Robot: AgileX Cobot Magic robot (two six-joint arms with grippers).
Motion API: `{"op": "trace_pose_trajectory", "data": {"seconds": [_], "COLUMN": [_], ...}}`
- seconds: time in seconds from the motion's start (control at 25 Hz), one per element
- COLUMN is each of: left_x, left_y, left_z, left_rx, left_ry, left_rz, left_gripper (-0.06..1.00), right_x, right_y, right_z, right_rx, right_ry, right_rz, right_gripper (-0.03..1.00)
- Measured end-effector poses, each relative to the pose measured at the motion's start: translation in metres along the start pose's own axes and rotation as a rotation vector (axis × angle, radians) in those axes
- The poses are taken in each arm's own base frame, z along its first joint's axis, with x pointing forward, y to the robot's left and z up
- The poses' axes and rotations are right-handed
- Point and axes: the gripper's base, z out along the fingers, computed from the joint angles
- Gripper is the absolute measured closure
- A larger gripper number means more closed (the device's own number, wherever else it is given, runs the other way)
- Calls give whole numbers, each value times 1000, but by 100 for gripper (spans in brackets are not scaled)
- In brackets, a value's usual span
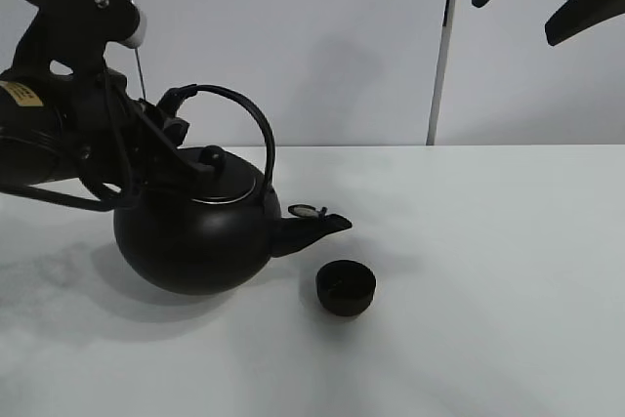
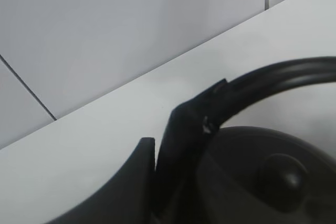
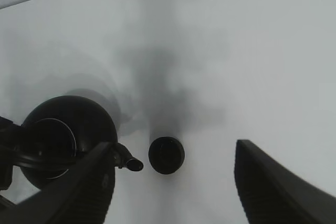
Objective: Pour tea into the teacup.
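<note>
A large black round-bellied kettle [image 1: 195, 236] sits low over the white table [image 1: 488, 271], left of the middle. Its spout [image 1: 312, 229] points right, just above and left of the teacup [image 1: 346, 288], a small matte black handleless cup. My left gripper [image 1: 174, 109] is shut on the left end of the kettle's arched handle [image 1: 256, 124]. The left wrist view shows its fingers [image 2: 181, 140] clamped on the handle [image 2: 283, 72] above the lid knob [image 2: 283, 174]. My right gripper [image 1: 513, 17] hangs high at the top right, open and empty. From above it sees the kettle [image 3: 63, 135] and the teacup [image 3: 166, 155].
A white panelled wall [image 1: 322, 46] stands behind the table's far edge. A small flap [image 1: 307, 210] stands open above the spout. I cannot tell whether the kettle's bottom touches the table.
</note>
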Motion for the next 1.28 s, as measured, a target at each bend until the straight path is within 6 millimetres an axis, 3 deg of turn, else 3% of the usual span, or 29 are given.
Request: {"op": "trace_pose_trajectory", "data": {"seconds": [1.28], "left_x": [-12], "left_y": [3], "left_z": [8], "left_rx": [-30], "left_ry": [11], "left_rz": [-69], "left_gripper": [82], "right_x": [-1], "right_y": [0], "right_z": [0], "right_rx": [-1], "right_ry": [-6], "right_rz": [0], "right_gripper": [51]}}
